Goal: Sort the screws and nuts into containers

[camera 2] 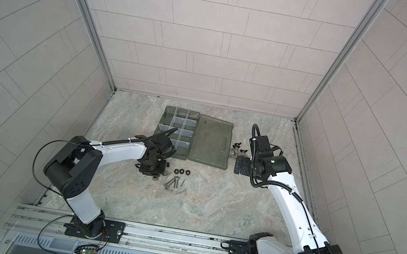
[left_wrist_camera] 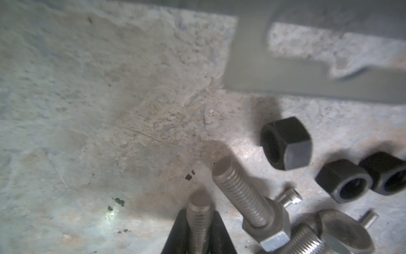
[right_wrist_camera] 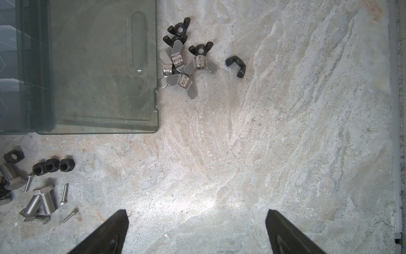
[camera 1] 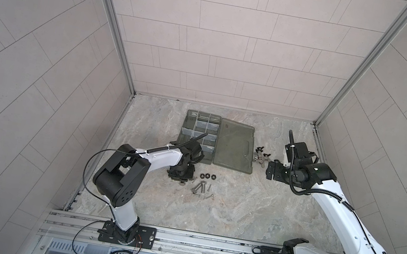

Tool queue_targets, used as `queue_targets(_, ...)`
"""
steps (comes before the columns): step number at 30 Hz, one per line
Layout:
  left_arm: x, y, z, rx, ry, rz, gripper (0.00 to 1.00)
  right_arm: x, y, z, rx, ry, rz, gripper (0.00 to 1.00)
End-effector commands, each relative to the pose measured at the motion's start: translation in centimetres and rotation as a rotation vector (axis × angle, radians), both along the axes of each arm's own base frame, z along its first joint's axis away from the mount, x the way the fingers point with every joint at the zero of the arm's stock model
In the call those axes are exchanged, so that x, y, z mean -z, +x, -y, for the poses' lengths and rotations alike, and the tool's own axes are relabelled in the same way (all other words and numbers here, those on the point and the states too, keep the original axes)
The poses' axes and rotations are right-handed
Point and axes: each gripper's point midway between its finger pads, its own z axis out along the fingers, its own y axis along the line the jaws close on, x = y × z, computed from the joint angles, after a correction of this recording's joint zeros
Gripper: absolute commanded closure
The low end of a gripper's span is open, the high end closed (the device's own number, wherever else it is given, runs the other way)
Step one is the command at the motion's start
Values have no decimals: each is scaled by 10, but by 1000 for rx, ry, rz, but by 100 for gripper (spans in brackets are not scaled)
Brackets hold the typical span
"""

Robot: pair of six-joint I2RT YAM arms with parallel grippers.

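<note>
Pale tiled walls close in a marbled stone worktop. Toward its back edge, a little left of centre, a smoky organiser case lies open. The containers form its divided half, on the side nearer the worktop's left edge. The flat lid lies joined beside them.

The screws lie loose on the stone just in front of the case, between it and the worktop's front edge. In the right wrist view they show as thick hex-head bolts crossing and touching one another, with thin short screws scattered around them. The nuts, black and hexagonal, sit in a touching row of three between the bolts and the case. One more black nut lies a little apart from the row.

The left gripper is low over this pile. Its fingers are drawn in narrow on the threaded shank of one bolt, a black finger pressed to each side. This close view is blurred, so I cannot tell whether that bolt is clear of the stone.

The right gripper hovers near the worktop's right edge, its fingers spread wide with only bare stone between them. A cluster of silver and black wing nuts rests against the lid's outer edge, between the lid and this gripper in both top views.
</note>
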Motion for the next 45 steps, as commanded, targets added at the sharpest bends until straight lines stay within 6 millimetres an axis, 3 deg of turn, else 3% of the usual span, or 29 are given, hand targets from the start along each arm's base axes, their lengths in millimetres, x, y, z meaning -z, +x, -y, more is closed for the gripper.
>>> queue_targets(1,-12,1,-3,19,29,-16,88,-6,3,0,-9,-11,12,1)
queue_targets(12,-94,51,-7,67,27,96,89,-18,6,-3,-28,0,52,1)
queue_targets(19,-112,101,-31,14,20,115,89,-26,23,-16,-52,50,76,1)
queue_targets(23,-109,122,-43,16,48,109,89,-34,38,-19,-44,51,85,1)
queue_targets(29,-85,129,-53,9,62,70,89,-36,60,-24,-37,45,73,1)
queue_targets(45,-58,148,-51,12,48,38,89,-25,93,-38,-39,45,8,1)
